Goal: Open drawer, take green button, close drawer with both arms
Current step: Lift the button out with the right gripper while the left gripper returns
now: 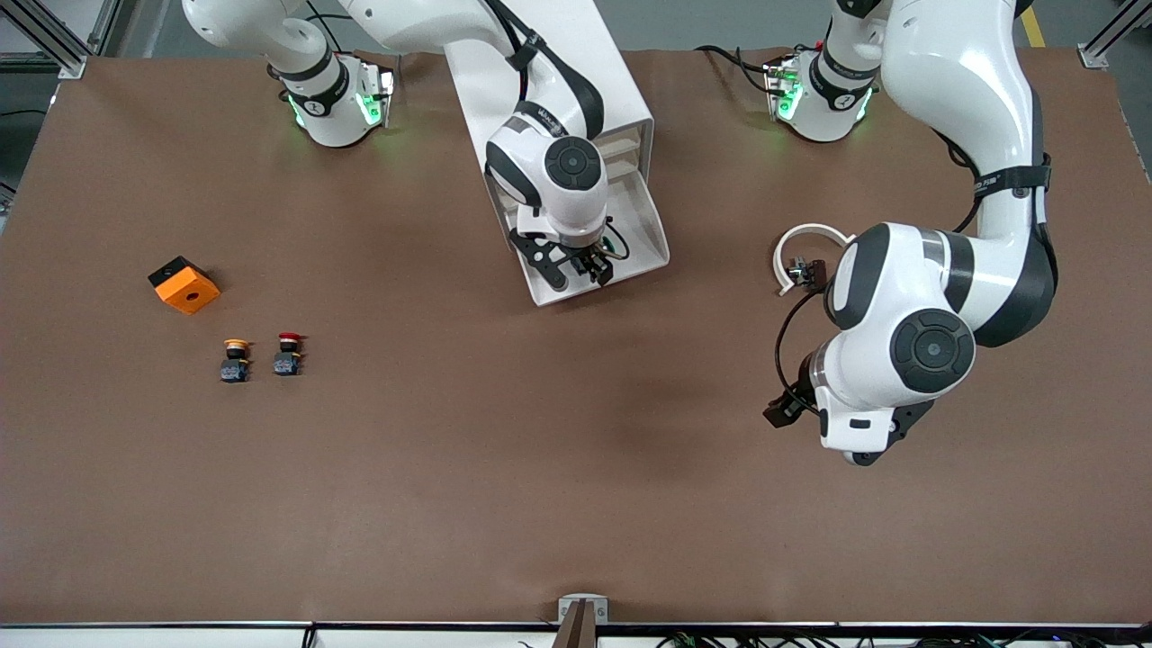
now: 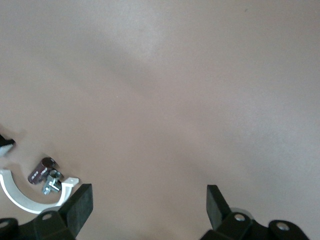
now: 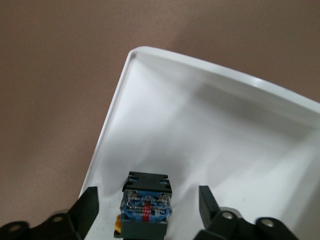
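Note:
The white drawer [image 1: 644,220] stands pulled out of its white cabinet [image 1: 621,90] toward the front camera. My right gripper [image 1: 580,268] reaches down into it. In the right wrist view the button [image 3: 147,205] lies on the drawer floor [image 3: 210,130], showing its black and blue body; its cap is hidden. The right gripper [image 3: 148,197] is open, one finger on each side of the button with a gap on both sides. My left gripper [image 1: 785,409] hangs open and empty over bare table toward the left arm's end; its fingers [image 2: 80,205] frame only brown tabletop.
A white curved clamp with a small dark part [image 1: 804,252] [image 2: 22,200] lies beside the left arm. Toward the right arm's end sit an orange block [image 1: 184,285], a yellow-capped button [image 1: 236,360] and a red-capped button [image 1: 288,354].

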Controlling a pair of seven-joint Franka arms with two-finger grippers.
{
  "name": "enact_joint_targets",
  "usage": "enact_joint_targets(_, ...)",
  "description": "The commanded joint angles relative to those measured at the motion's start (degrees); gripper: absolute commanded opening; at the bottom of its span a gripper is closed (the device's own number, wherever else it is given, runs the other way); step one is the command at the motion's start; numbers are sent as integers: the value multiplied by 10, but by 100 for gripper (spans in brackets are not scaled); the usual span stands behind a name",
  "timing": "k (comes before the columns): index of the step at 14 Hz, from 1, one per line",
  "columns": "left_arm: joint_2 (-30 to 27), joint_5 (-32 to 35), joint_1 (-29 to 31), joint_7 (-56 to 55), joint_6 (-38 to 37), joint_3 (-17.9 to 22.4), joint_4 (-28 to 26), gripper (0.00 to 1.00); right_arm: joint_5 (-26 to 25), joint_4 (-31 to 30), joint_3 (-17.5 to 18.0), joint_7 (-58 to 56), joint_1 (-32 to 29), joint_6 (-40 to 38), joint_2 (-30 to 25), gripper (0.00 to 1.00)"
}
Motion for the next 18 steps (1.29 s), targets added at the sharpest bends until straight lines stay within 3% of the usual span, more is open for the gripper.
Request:
enact_joint_targets(1,-12,13,-2,27,-3,0,-14,100,-4,11,2,5,2,7,9,53)
enact_joint_targets(3,-11,14,-3,32,-3,-1,-16,100,-1,13,3,5,1,6,9,33)
enact_joint_targets(6,-2,12,-13,32,-1,-5,-16,100,4,45,3,11,-9,-17,3,32)
enact_joint_targets(10,10,0,-13,27,33,-35,-26,100,3,150,3,-7,-58,-198,-20,31)
enact_joint_targets(12,25,-1,-14,30,71,-57,-42,100,3,161,3,-122,-105,-279,-59,31)
enact_joint_targets(14,25,-1,-16,30,147,-87,-103,100,3,156,3,-278,-167,-350,-93,31)
enact_joint_targets(16,22,1,-23,30,213,-117,-163,100,-5,125,2,-436,-221,-372,-123,31)
enact_joint_targets(18,26,2,-53,30,237,-128,-190,100,-10,67,1,-566,-280,-347,-149,31)
